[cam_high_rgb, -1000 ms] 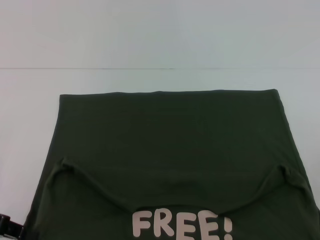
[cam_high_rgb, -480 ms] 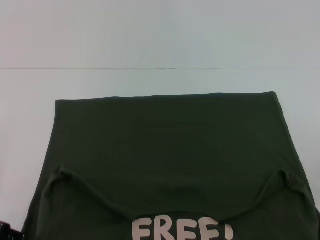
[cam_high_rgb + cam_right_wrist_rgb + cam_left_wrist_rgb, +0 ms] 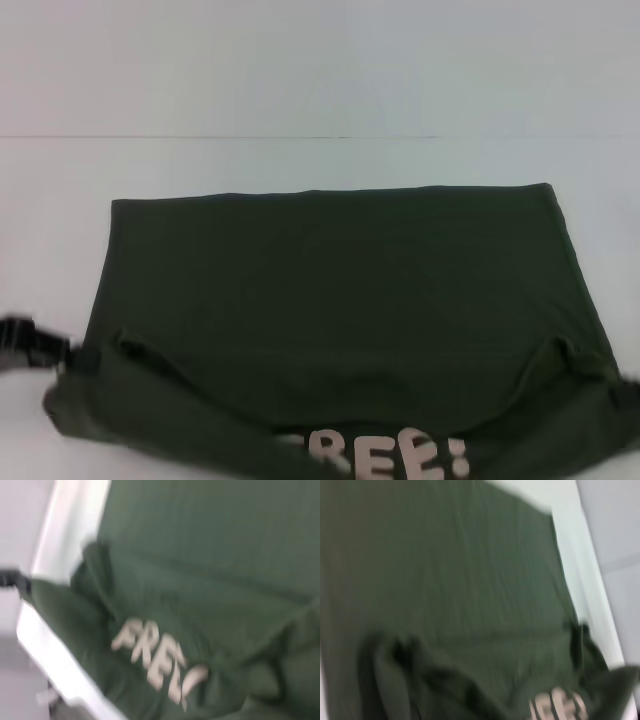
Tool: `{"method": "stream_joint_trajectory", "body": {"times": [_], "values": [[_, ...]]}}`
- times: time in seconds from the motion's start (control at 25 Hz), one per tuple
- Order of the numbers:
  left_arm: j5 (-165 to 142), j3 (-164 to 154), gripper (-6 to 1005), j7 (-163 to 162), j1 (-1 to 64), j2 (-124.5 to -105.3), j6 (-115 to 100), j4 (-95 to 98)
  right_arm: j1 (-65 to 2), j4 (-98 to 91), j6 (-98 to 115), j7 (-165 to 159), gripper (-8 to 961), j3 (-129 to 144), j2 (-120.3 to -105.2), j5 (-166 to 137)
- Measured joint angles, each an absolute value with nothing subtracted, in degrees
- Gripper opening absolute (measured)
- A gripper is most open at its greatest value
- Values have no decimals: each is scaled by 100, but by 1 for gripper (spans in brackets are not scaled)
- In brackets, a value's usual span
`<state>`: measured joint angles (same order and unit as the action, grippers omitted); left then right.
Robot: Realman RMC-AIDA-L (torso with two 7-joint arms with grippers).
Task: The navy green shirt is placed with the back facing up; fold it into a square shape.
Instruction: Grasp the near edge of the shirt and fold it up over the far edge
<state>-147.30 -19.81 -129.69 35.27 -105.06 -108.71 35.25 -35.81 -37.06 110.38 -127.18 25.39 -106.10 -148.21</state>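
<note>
Head view alone shows the left claw point(image 3: 35, 345) at the navy green shirt's point(image 3: 330, 280) edge, grip unclear.

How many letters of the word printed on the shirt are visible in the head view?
4 letters, "REE!" counting the mark, on the shirt at its near edge; the lettering starts under a fold, so more may be hidden.

Light is bright and even, without hard shadows; both wrist views are blurred, the head view only near its lower edge.
</note>
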Motion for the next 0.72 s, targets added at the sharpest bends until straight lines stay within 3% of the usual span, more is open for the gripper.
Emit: {"method": "stream_joint_trajectory", "body": {"times": [0.2, 0.32, 0.64, 0.72], "values": [[-14570, -1486, 39, -13145, 3584, -10492, -10109, 3524, -3589, -3707, 10503, -13182, 49, 2150, -10521, -14448], [-14293, -1454, 39, -13170, 3583, -10590, -9569, 3450, -3565, -3707, 9942, -13381, 49, 2070, -10567, -14027], [-13460, -1472, 40, -12868, 3555, -11030, -8109, 3037, -3559, -3211, 8324, -13199, 51, 2076, -10830, -12895], [-13265, -1470, 40, -12654, 3568, -11281, -7502, 3017, -3589, -3102, 8017, -13053, 52, 2076, -10930, -12754]]}}
